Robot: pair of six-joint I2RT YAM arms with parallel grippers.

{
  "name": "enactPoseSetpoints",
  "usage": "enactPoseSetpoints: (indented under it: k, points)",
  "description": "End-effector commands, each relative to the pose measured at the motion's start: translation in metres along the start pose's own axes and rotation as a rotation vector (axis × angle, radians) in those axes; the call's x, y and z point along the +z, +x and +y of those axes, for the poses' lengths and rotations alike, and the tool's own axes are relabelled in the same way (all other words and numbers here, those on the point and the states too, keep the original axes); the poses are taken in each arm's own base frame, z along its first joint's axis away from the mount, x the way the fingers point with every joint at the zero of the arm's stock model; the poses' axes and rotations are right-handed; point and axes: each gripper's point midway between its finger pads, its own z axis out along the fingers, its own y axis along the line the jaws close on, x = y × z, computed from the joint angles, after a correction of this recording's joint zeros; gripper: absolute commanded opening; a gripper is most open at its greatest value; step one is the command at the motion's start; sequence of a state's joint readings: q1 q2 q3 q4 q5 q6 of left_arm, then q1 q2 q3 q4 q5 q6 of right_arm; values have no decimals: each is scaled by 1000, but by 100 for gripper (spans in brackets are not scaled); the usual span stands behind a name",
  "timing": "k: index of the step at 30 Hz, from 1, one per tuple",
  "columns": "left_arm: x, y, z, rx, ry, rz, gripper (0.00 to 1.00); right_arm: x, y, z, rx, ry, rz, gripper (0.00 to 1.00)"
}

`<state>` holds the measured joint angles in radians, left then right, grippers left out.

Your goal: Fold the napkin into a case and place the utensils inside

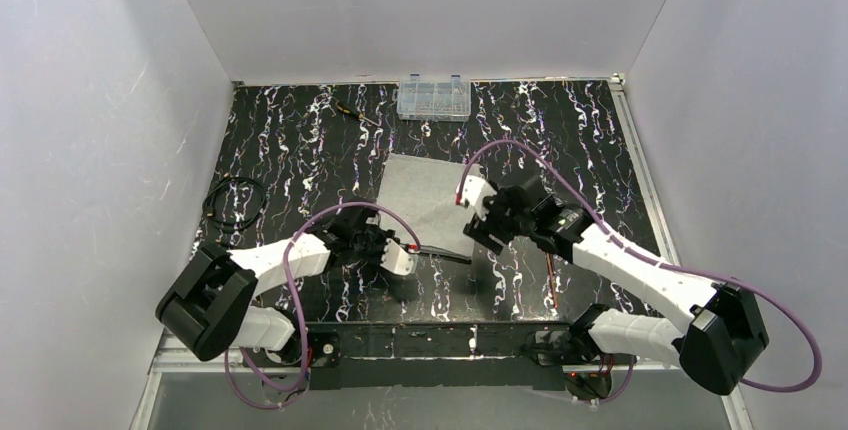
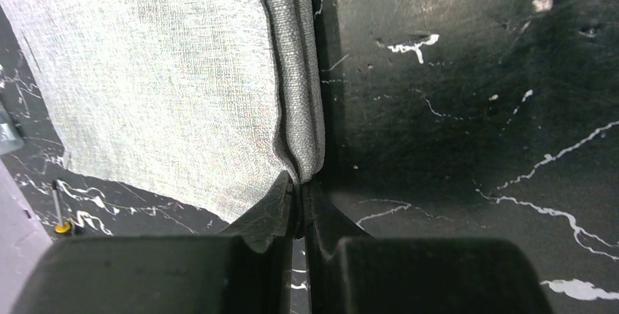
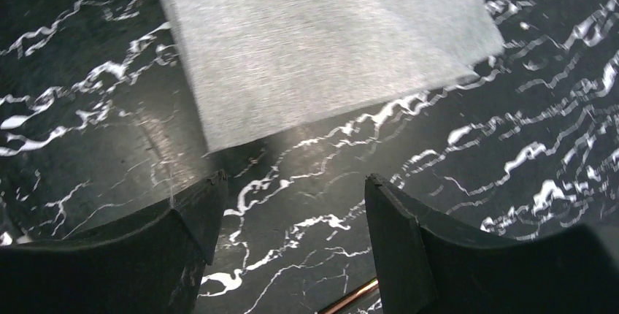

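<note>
A black table top with white marble veining fills the middle of the top view, walled in by white panels. A large light-grey square napkin of plain matte cloth lies flat at the centre of the frame, well below the clear plastic compartment box at the upper middle edge.

The left gripper sits at the napkin's lower left corner. In the left wrist view the napkin fills the upper left, and its layered right-hand edge runs down into the left gripper, whose jaws are pinched tight on that cloth edge.

The right gripper hangs at the napkin's lower right side. In the right wrist view its jaws stand wide apart with nothing between them, just below a corner of the napkin.

A coiled black cable rests at the left of the table. A short screwdriver with an orange-and-black handle lies left of the box. A thin copper-brown metal utensil peeks in at the bottom edge of the right wrist view, apart from the napkin
</note>
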<state>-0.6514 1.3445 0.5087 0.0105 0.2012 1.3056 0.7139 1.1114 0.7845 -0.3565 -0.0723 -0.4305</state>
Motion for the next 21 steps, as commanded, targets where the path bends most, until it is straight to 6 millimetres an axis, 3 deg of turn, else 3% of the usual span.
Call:
enactPoseSetpoints:
  k: [1,3,9,13,21]
  points:
    - [-7,4,-25,-97,98,-5,0,5,-1,16,-159,-23,-4,77]
    - [-8,6,-25,-109,95,-7,0,9,9,26,-178,-45,17,78]
    - [-10,6,-22,-123,80,-16,0,24,18,67,-217,-136,22,78]
    - [-10,5,-15,-134,67,-17,0,34,18,84,-244,-158,7,79]
    - [-10,5,-13,-130,56,-15,0,55,24,82,-244,-102,21,76]
